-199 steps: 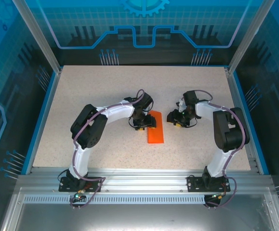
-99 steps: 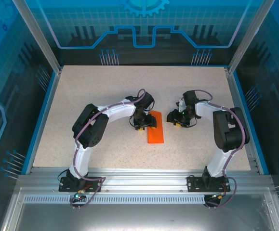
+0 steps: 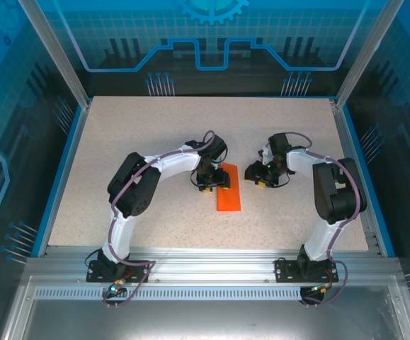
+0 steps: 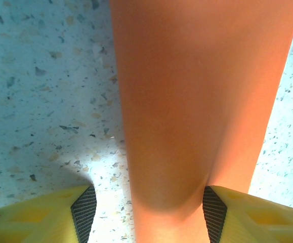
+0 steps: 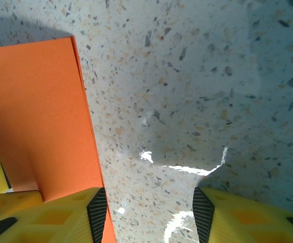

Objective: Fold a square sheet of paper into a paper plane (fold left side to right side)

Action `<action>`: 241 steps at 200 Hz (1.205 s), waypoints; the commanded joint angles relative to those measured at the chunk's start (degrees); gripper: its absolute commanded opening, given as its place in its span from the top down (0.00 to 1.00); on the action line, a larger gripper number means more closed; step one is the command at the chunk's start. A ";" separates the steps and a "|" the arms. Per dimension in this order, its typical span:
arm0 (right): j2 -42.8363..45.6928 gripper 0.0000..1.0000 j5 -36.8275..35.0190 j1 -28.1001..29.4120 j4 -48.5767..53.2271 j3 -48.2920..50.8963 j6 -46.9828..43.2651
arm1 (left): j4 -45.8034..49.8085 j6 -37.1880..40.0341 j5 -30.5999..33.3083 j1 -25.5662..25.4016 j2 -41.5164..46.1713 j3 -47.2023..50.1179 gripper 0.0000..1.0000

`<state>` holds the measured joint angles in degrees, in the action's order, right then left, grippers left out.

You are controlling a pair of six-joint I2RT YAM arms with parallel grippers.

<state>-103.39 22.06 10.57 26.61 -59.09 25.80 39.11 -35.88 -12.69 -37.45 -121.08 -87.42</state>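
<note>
Paper (image 3: 229,190) lies flat near the middle of the table (image 3: 155,134) as a narrow orange rectangle, long axis running near to far. It is in the same place and outline as one second ago.

Left gripper (image 3: 212,183) sits low over the paper's far end. Its fingers are apart and straddle the strip's left edge. In the left wrist view one pad (image 4: 85,212) stands clear of the paper edge, and the other (image 4: 214,217) is over the paper, short of the opposite edge.

Right gripper (image 3: 261,177) is just right of the paper's far corner. Its fingers are apart with bare table between them. One finger (image 5: 45,217) overlaps the paper's edge.

Only change noted: the left arm's elbow has shifted slightly rightward. The right arm is unchanged.
</note>
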 commanded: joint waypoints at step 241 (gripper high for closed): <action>-6.06 0.86 3.91 8.24 2.70 -2.89 0.21 | -1.73 0.36 -0.95 -2.28 -3.02 0.62 0.37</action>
<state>-107.28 27.35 17.98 26.59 -60.66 26.06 39.29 -35.90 -11.99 -37.69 -121.16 -87.61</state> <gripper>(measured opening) 0.143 0.627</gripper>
